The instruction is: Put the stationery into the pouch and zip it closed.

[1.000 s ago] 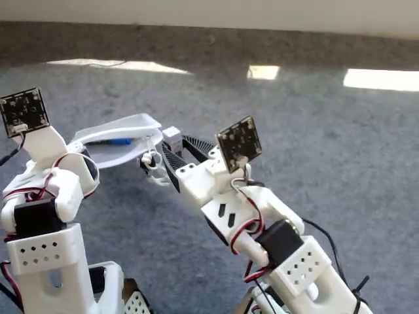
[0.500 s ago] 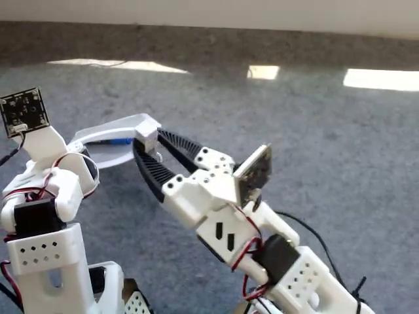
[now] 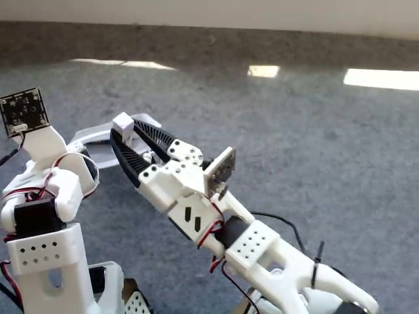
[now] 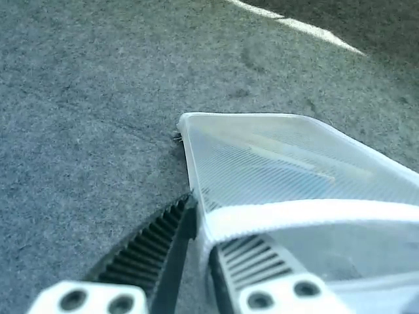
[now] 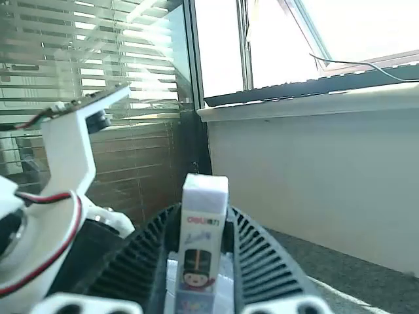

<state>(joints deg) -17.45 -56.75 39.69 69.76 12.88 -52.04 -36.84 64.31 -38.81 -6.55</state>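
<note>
The translucent white mesh pouch (image 4: 288, 170) is held just above the grey felt-covered table (image 4: 78, 98). Its folded white hem is pinched between the black ribbed fingers of the left tool (image 4: 203, 226), which are closed on it. In the high view the pouch (image 3: 95, 134) is seen beside the left arm with its mouth held open.

A white block-shaped eraser (image 5: 203, 242) with a printed sleeve is clamped upright between the two fingers of the right tool (image 5: 203, 216), its upper end standing clear of the fingertips. From above, the eraser (image 3: 122, 122) is seen at the pouch's opening. Whether it is touching the rim cannot be told.

A second ago the right tool (image 3: 126, 129) was placed off the pouch's right end, with its wrist camera board facing up. Since then it has been swung leftward across the pouch and rolled over. The eraser has been carried with it, and the pouch's interior is now largely covered by the fingers. The pouch and the left arm have stayed where they were.

Farther off, sunlit patches (image 3: 383, 78) are seen on the table (image 3: 294, 131).
</note>
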